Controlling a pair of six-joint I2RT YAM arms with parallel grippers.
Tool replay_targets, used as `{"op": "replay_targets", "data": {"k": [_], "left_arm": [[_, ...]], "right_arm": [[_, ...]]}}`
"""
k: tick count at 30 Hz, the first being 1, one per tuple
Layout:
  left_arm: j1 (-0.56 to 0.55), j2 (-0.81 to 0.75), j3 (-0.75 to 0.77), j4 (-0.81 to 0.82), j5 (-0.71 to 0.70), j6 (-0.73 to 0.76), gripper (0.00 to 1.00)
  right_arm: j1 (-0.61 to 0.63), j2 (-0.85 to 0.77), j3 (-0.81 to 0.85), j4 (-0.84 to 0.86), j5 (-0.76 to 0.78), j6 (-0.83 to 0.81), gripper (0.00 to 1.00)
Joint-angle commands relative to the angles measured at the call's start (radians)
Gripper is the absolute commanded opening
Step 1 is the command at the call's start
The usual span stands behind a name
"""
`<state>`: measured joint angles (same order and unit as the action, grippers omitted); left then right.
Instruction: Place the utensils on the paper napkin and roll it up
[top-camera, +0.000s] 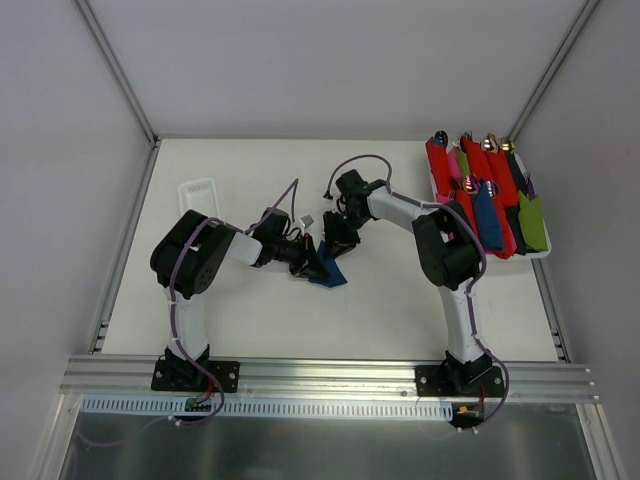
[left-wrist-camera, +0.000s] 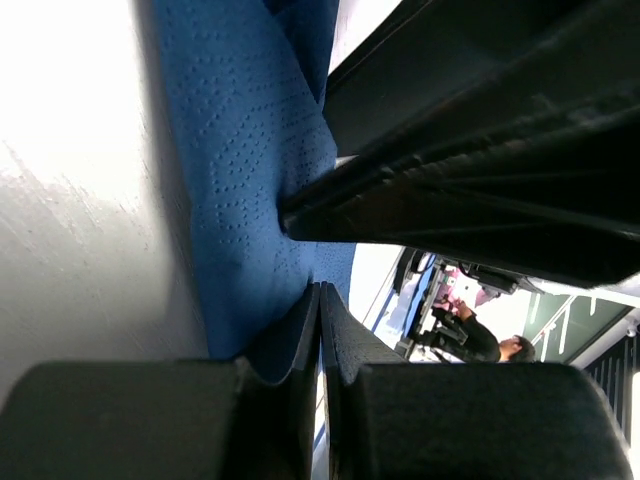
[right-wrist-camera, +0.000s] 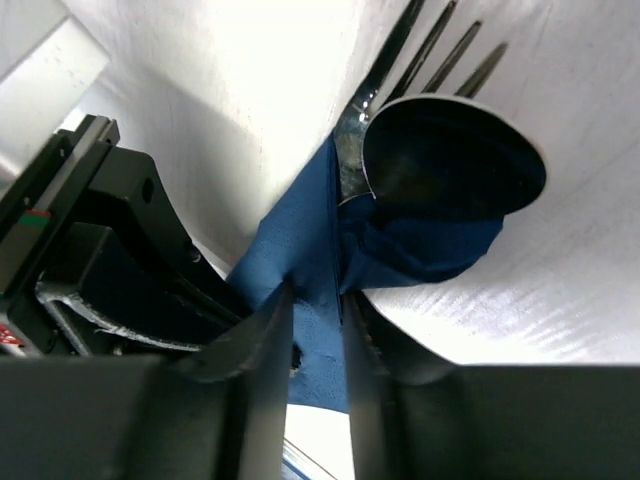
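Observation:
The dark blue paper napkin (top-camera: 329, 277) lies crumpled mid-table between both grippers. In the right wrist view it wraps (right-wrist-camera: 300, 250) around the utensils. The spoon bowl (right-wrist-camera: 450, 165) and the fork tines (right-wrist-camera: 430, 45) stick out at its far end, and the handles are hidden inside. My right gripper (right-wrist-camera: 312, 320) is closed on a fold of the napkin; in the top view it (top-camera: 337, 243) points down at it. My left gripper (left-wrist-camera: 320, 300) has its jaws pressed together at the napkin's edge (left-wrist-camera: 250, 160), and it (top-camera: 318, 263) reaches in from the left.
A white tray (top-camera: 541, 253) at the back right holds several red, pink, green and blue rolled napkins with utensil tips. A small white ribbed holder (top-camera: 197, 191) stands at the back left. The right gripper's black body (left-wrist-camera: 480, 130) is close over the left one.

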<state>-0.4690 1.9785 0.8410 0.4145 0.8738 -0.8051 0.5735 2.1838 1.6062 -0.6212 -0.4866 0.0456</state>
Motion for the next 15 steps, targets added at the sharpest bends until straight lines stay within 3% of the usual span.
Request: {"op": "replay_targets", "data": {"k": [1,6,11,15], "left_arm": [[0.016,0.033,-0.017,-0.051,-0.151,0.038,0.02],[0.016,0.017,-0.02,-0.051,-0.151,0.043,0.02],[0.03,-0.076,-0.037,0.001,-0.118,0.055,0.32],[0.062,-0.191,-0.042,0.015,-0.081,0.057,0.47]], "right_arm": [[-0.003,0.047,0.005,-0.017,0.042,-0.001,0.24],[-0.037,0.037,-0.008,-0.012,0.007,-0.012,0.0],[-0.075,-0.016,-0.049,0.079,-0.101,-0.038,0.0],[-0.098,-0.077,-0.08,0.141,-0.174,-0.098,0.0]]}}
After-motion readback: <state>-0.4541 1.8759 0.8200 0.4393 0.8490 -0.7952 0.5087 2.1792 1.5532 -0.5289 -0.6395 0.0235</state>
